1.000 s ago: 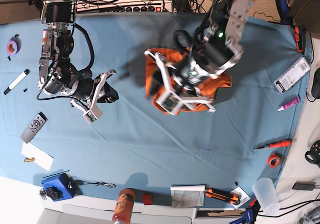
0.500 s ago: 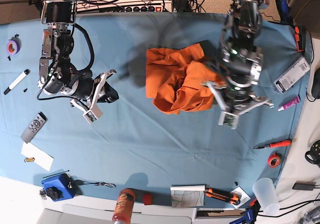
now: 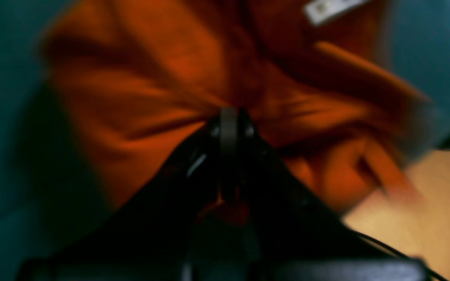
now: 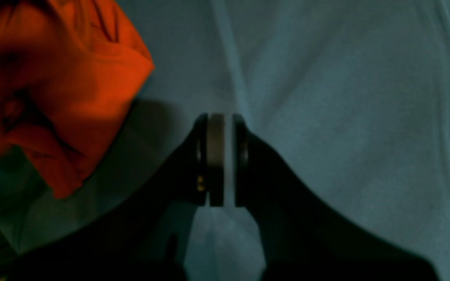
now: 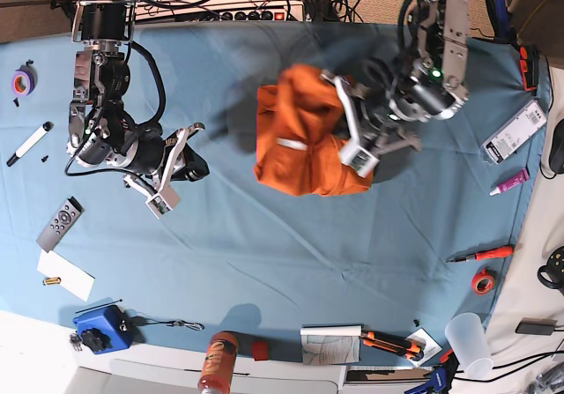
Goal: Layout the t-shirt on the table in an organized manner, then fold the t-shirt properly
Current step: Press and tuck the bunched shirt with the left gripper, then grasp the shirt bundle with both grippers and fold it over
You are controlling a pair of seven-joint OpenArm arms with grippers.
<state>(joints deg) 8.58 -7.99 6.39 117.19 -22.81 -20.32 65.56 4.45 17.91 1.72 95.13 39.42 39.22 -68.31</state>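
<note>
**A:** Base view first. What is the surface?

**B:** The table [image 5: 291, 262] carries a teal-blue cloth, faintly creased, filling most of the frame. Beyond its far edge sit a power strip [image 5: 256, 13] and a tangle of cables. Loose articles ring the margins: a purple tape roll [image 5: 22, 81] and a marker [image 5: 28, 144] at the left, a grey remote [image 5: 60, 223] and a blue box [image 5: 103, 327] toward the near left, an orange-handled screwdriver [image 5: 480, 255] and a clear plastic cup [image 5: 467, 343] at the near right.

**A:** And the garment?

**B:** The t-shirt [image 5: 295, 134] lies bunched, right of centre toward the far side. The left gripper [image 5: 345, 121] is at its right edge.

**A:** What does the left wrist view add?

**B:** Blurred, but the left gripper's jaws stand pressed together with orange cloth gathered at their tips: clamped on the t-shirt. A white neck label [image 3: 332, 8] shows at the top, and a strip of pale wood [image 3: 416, 226] at lower right, the label also visible from above.

**A:** The other arm?

**B:** The right gripper [image 5: 172, 169] hangs well left of the garment. The right wrist view shows its pads nearly together, a thin gap between, holding nothing, over bare teal cloth with the t-shirt at upper left.
</note>
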